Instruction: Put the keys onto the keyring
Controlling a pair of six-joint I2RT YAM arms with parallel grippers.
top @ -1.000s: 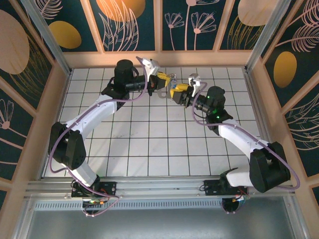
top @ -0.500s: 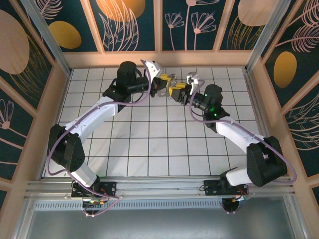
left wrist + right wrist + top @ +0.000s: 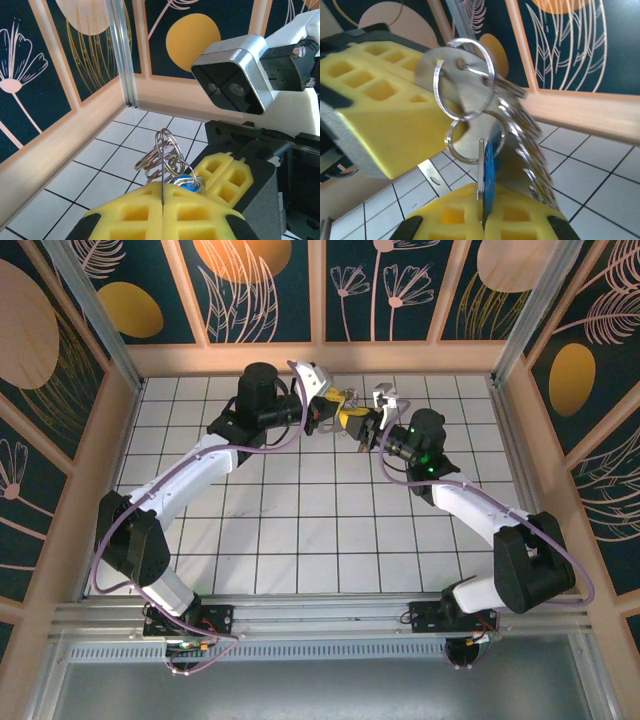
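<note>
Both grippers meet in mid-air over the far tiles. My left gripper [image 3: 325,405] [image 3: 163,200] is shut on the thin edge of the silvery keyring [image 3: 162,150] [image 3: 465,85] [image 3: 348,399], whose split rings and bumpy chain side stand above its yellow pads. My right gripper [image 3: 360,423] [image 3: 484,210] is shut on the key [image 3: 488,165] [image 3: 187,184], gripping its blue head edge-on. A small split ring [image 3: 470,137] of the keyring lies against the key's head. I cannot tell whether it passes through the hole. The two pairs of pads nearly touch.
The white tiled floor [image 3: 300,510] lies below the raised grippers. Wooden walls with dark patterned panels [image 3: 330,355] close the back and sides, with an aluminium post [image 3: 122,55] in each far corner, well off to the side of the grippers.
My right gripper has closed onto the key's blue head. Both grippers have shifted slightly closer together, and the left has kept its grip on the keyring.
</note>
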